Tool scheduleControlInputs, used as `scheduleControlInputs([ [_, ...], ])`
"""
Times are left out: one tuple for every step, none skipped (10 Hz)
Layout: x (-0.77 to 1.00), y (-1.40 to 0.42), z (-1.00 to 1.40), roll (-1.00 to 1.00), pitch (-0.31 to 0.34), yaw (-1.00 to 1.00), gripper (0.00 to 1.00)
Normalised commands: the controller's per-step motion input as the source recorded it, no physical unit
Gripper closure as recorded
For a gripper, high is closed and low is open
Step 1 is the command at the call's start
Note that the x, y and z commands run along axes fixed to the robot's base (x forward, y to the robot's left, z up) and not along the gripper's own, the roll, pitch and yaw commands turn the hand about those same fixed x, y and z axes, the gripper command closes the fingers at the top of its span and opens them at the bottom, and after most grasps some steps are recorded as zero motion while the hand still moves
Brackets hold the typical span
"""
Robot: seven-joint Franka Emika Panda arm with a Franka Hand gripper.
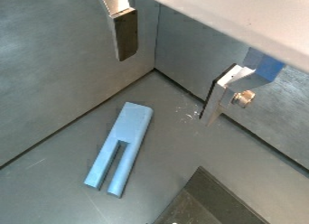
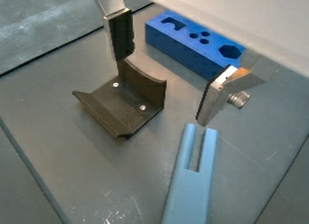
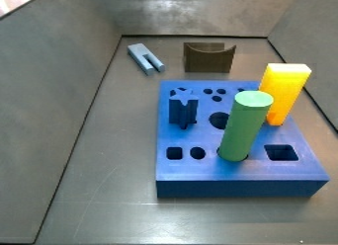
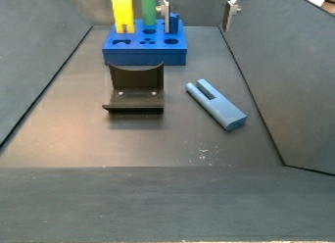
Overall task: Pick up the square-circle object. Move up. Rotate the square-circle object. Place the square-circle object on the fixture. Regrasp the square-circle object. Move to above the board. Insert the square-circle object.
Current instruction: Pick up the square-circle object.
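Observation:
The square-circle object [image 1: 121, 146] is a slim light blue-grey peg lying flat on the dark floor. It also shows in the wrist view [image 2: 187, 173] and in both side views [image 3: 146, 58] [image 4: 216, 103]. It lies beside the fixture [image 2: 121, 106], apart from it. My gripper [image 1: 175, 70] hangs high above the floor, open and empty, with nothing between its fingers [image 2: 119, 33]. In a side view both fingers show, at the top edge. The blue board [image 3: 238, 155] lies beyond the fixture [image 4: 133, 90].
A tall green cylinder [image 3: 244, 125] and a yellow block [image 3: 283, 91] stand in the board's holes. Grey walls enclose the floor on all sides; the peg lies near a side wall [image 4: 268, 61].

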Motion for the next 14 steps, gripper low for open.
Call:
scheduleControlInputs([
  [-0.02, 0.00, 0.00, 0.00, -0.009, 0.00, 0.00],
  [-0.25, 0.00, -0.57, 0.00, -0.060, 0.21, 0.00],
  [-0.29, -0.12, -0.98, 0.09, 0.000, 0.81, 0.00],
  [0.00, -0.08, -0.85, 0.06, 0.034, 1.00, 0.00],
  [0.00, -0.08, -0.87, 0.07, 0.036, 1.00, 0.00],
  [0.00, -0.13, -0.97, 0.12, 0.044, 1.00, 0.00],
  [0.00, -0.15, -0.96, 0.12, 0.059, 1.00, 0.00],
  [-0.16, -0.29, -0.98, 0.13, 0.083, 0.79, 0.00],
  [-0.29, -0.41, -1.00, 0.15, 0.099, 0.63, 0.00],
  [-0.34, -0.66, -0.84, 0.08, 0.114, 0.35, 0.00],
  [-0.45, -0.49, -0.67, -0.01, -0.053, 0.27, 0.00],
  [-0.42, -0.34, -0.53, -0.15, -0.216, 0.26, 0.00],
  [-0.29, -0.13, -0.42, -0.20, -0.244, 0.14, 0.00],
  [-0.08, -0.05, -0.43, -0.26, -0.199, 0.09, 0.00],
])
